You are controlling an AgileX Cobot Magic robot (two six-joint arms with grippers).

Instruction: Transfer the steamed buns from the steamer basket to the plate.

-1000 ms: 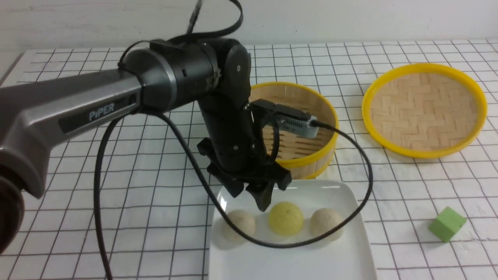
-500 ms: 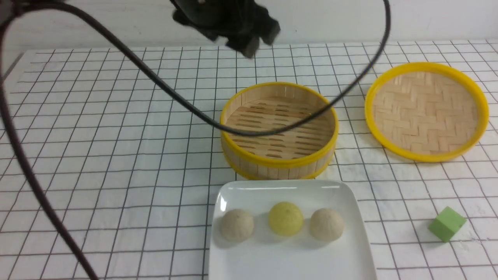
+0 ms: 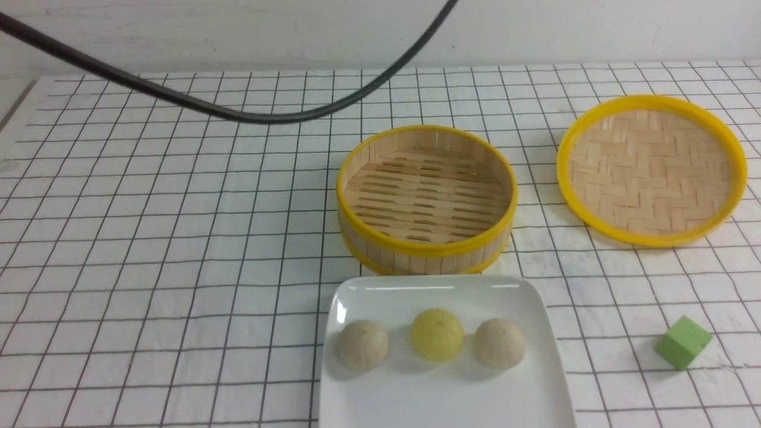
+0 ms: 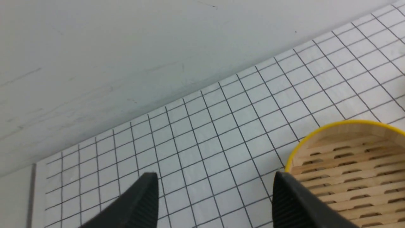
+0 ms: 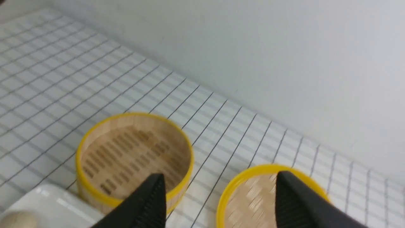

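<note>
Three steamed buns lie in a row on the white plate near the front edge: a beige bun, a yellow bun and another beige bun. Behind the plate stands the bamboo steamer basket with nothing in it; it also shows as the basket and the basket. Neither gripper shows in the front view. My left gripper is open and empty, high above the gridded table beside the basket. My right gripper is open and empty, raised above the table.
The flat woven yellow-rimmed lid lies at the back right, and the lid shows under my right gripper. A green cube sits at the front right. A black cable hangs across the back left. A wall borders the table's far edge.
My left arm rose from just above the plate, up and out of the front view; only its cable still shows. The buns, plate and basket have stayed put.
</note>
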